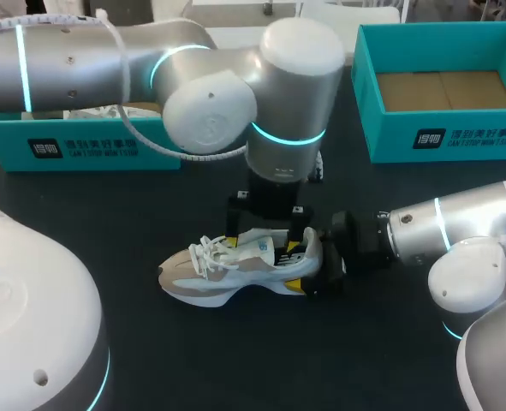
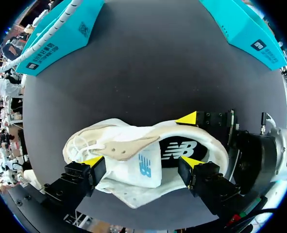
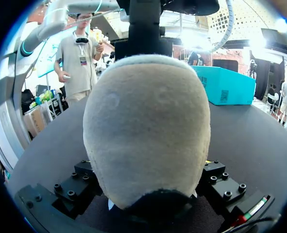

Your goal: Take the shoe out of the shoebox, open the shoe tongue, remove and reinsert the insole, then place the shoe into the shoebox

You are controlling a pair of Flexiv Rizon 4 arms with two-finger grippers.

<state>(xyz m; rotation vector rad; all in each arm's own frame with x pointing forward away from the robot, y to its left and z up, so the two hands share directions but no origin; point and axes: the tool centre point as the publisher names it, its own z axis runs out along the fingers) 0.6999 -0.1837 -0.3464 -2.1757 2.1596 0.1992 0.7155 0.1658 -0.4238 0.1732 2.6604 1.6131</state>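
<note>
A pale beige-and-white shoe (image 1: 235,274) lay on its sole in the middle of the dark table (image 1: 235,368), outside both boxes, with its toe towards your left side and its heel towards your right. Your left arm came in from the upper left and hung straight down over the shoe's opening. The left gripper (image 2: 142,161) had its jaws apart, one yellow tip just beside the laces (image 2: 82,141) and the other at the collar. Between the fingers, a white flap with a blue mark (image 2: 144,169) lay folded out over the near side of the shoe, under a pointed beige side panel with lace holes. Your right arm reached in low from the right. The right gripper (image 1: 311,264) was clamped on the heel, with a finger on each side. One teal shoebox (image 1: 81,145) sat at the far left behind your left arm. A second teal shoebox (image 1: 441,137) sat at the far right, well apart from the shoe, showing its cardboard floor.
</note>
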